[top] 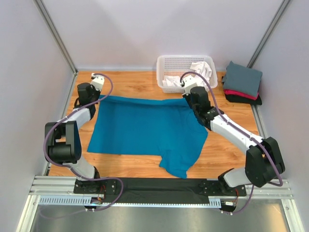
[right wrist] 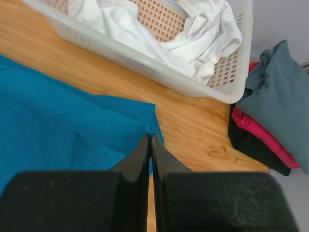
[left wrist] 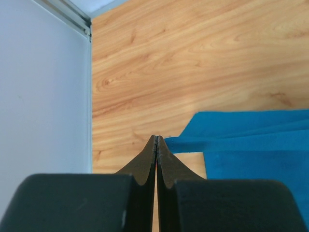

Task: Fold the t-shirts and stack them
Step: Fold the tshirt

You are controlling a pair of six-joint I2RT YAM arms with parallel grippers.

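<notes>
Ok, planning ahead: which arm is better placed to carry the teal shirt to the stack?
Probably right: the folded stack lies far right, near the right fingers; the left fingers sit across the teal shirt.

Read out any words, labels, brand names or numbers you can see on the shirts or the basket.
None: no text can be read in any view. The teal-blue t-shirt, the white lattice basket, the white shirts in it and the stack of folded shirts show no lettering.

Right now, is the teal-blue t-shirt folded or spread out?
Spread out: the teal-blue t-shirt lies flat and wide on the table, one sleeve sticking out at its near edge.
</notes>
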